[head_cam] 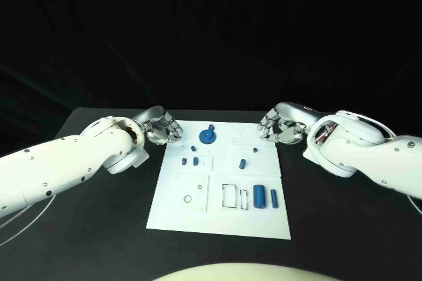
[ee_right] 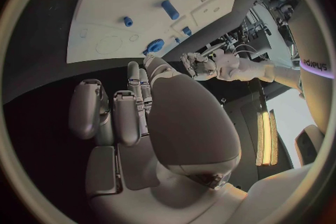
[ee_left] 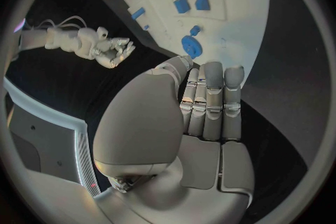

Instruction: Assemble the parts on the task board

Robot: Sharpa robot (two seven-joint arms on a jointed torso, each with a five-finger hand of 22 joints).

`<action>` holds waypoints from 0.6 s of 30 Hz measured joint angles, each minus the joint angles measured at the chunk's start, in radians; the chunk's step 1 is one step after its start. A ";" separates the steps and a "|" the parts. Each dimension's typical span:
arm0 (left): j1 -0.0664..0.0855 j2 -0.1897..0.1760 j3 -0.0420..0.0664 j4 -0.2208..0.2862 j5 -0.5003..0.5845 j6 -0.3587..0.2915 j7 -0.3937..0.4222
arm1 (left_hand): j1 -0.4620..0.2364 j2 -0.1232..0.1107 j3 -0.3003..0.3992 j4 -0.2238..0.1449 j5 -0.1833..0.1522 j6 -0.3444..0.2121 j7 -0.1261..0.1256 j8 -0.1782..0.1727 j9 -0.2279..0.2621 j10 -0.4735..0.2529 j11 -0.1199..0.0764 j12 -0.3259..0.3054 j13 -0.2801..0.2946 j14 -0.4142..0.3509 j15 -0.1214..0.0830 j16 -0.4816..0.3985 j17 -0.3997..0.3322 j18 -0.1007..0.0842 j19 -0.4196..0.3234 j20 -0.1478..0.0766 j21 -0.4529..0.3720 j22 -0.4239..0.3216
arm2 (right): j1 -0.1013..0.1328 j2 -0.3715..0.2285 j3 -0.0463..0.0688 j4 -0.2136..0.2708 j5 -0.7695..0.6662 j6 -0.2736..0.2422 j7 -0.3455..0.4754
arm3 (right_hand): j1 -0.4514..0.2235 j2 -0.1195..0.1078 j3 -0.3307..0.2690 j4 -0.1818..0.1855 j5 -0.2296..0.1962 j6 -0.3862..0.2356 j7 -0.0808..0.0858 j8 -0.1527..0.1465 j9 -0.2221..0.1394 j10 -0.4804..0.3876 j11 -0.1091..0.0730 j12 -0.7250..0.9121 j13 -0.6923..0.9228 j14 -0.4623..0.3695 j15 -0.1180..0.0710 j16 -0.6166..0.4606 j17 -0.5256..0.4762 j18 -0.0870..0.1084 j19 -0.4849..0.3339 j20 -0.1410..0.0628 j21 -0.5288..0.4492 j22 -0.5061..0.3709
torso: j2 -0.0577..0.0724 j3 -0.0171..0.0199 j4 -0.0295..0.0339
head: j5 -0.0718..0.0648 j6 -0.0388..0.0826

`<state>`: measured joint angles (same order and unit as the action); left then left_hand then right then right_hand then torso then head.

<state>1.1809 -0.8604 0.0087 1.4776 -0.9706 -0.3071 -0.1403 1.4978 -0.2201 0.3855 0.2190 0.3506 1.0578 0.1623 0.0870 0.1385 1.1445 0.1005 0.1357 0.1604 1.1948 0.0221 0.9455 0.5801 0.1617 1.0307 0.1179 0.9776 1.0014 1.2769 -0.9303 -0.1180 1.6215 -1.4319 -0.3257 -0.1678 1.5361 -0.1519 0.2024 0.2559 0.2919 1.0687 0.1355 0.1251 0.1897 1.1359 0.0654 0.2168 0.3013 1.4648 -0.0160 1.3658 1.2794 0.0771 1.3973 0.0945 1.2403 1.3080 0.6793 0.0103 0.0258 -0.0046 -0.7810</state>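
You have the task board [head_cam: 220,217] centred on the black table [head_cam: 352,232], with blue parts: a large cylinder [head_cam: 260,195] nearest, a round gear-like piece [head_cam: 208,136] farthest. Left hand [head_cam: 161,127] and right hand [head_cam: 280,126] flank the far end, fingers curled, holding nothing.

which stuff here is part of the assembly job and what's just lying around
Part of the job:
- task board
- round blue part at the board's far edge
- large blue cylinder and slim blue piece beside it
- small blue pieces mid-board
- left hand, right hand, both holding nothing

Lying about:
- only the black table; nothing loose shows on it
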 measured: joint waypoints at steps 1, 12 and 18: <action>0.000 -0.009 0.000 0.006 0.061 -0.011 0.021 | -0.004 0.004 0.000 0.000 0.000 0.000 0.000 0.000 -0.002 0.000 0.000 0.007 0.000 -0.004 0.001 -0.011 -0.010 0.001 -0.013 0.000 -0.023 -0.019 | -0.004 0.003 0.000 0.000 -0.029 0.007 -0.009 | 0.000 0.000 0.001 0.001 -0.004 0.000 0.000 -0.003 -0.001 0.000 0.000 -0.006 -0.007 0.000 0.000 0.000 0.001 0.000 0.000 0.000 0.004 0.000 | 0.001 0.0000 0.0000 | -0.008 0.002; 0.001 -0.073 -0.002 0.078 0.638 -0.056 0.227 | -0.013 0.013 -0.013 -0.007 0.000 0.011 -0.003 0.012 -0.005 0.018 -0.007 0.047 0.013 -0.004 0.001 -0.024 -0.035 0.001 -0.019 0.000 -0.066 -0.059 | -0.039 0.052 -0.005 -0.023 -0.259 0.062 -0.092 | -0.005 -0.019 0.020 0.003 -0.004 0.004 0.004 -0.022 -0.007 0.007 0.007 -0.046 -0.056 0.000 0.007 0.006 0.005 0.000 0.011 0.004 0.016 0.000 | 0.002 -0.0022 0.0016 | -0.038 0.006; 0.001 -0.082 -0.002 0.100 0.788 -0.053 0.285 | -0.017 0.017 -0.016 -0.009 0.000 0.011 -0.003 0.012 -0.006 0.018 -0.007 0.050 0.014 -0.004 0.001 -0.028 -0.038 0.001 -0.019 0.000 -0.074 -0.065 | -0.051 0.082 -0.006 -0.038 -0.309 0.074 -0.113 | -0.005 -0.019 0.030 0.002 -0.004 0.007 0.007 -0.027 -0.009 0.010 0.010 -0.051 -0.067 0.000 0.007 0.012 0.012 0.000 0.018 0.003 0.029 0.000 | 0.002 -0.0023 0.0006 | -0.042 0.006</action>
<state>1.1818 -0.9423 0.0069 1.5772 -0.1830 -0.3599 0.1450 1.4808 -0.2029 0.3694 0.2098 0.3506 1.0686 0.1588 0.0986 0.1322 1.1627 0.0932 0.1859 0.1741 1.1907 0.0231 0.9175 0.5418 0.1628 1.0113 0.1179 0.9036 0.9369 1.2259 -0.8482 -0.1241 1.5830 -1.7413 -0.2513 -0.2812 1.5309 -0.1704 0.2324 0.2579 0.2877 1.0758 0.1426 0.0981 0.1811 1.1463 0.0758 0.1661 0.2342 1.4647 -0.0088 1.3774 1.2911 0.0771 1.4156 0.0976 1.2691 1.3078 0.6818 0.0080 0.0264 -0.0463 -0.7749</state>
